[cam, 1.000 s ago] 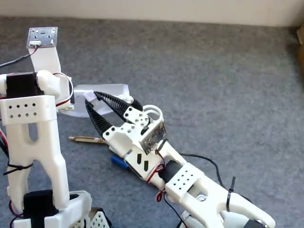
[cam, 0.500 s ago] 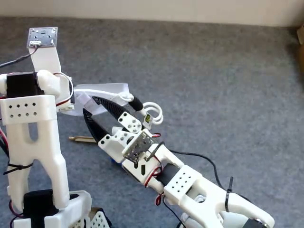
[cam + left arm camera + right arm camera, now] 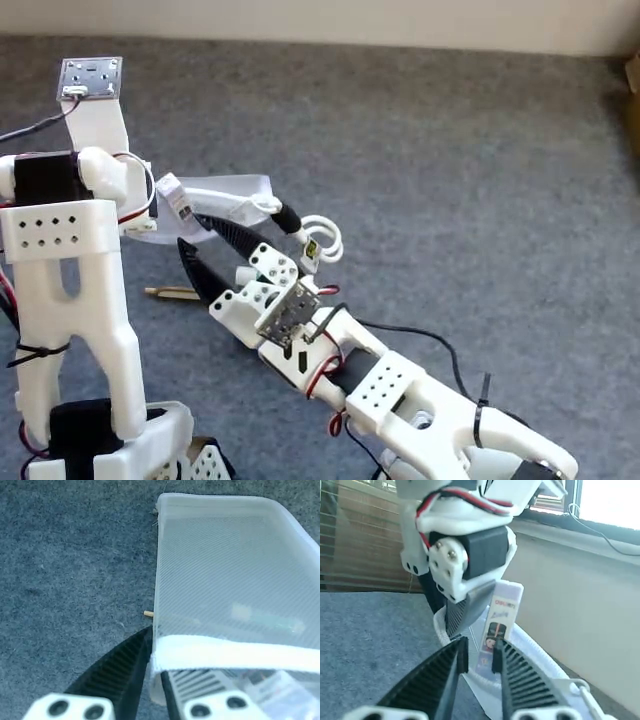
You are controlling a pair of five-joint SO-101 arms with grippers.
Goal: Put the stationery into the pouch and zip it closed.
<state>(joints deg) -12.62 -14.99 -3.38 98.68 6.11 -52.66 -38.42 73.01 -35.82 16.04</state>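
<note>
**Right arm.** The right gripper (image 3: 188, 229) sits at the 10 o'clock side of the high view, just beside the pouch (image 3: 228, 194). In its own wrist view the right gripper (image 3: 481, 648) has its two ribbed fingers drawn in on a small white block (image 3: 500, 621) with a printed sleeve, which stands upright between them. From above, the white block (image 3: 174, 198) tilts toward 11 o'clock, close to the left arm's red and white wires.

**Left arm.** The left gripper (image 3: 156, 681) is pinched on the bound edge of the pouch (image 3: 225, 575), one finger on each side of the mesh wall. The pouch (image 3: 532, 647) is held above the grey carpet (image 3: 450, 140).

**Other items.** A wooden pencil (image 3: 184, 293) lies on the carpet at 6 o'clock of the right gripper's fingertips, apart from the pouch. Its end (image 3: 148, 613) shows just beside the pouch wall.

**Change noted.**
- Over the last second the right wrist has rolled a little, tilting its camera board.
- The right forearm has drawn back slightly toward 6 o'clock.
- In the last half second the white block has risen toward 12 o'clock and now stands proud of the fingertips.
- The pouch, pencil and left arm have not shifted.
</note>
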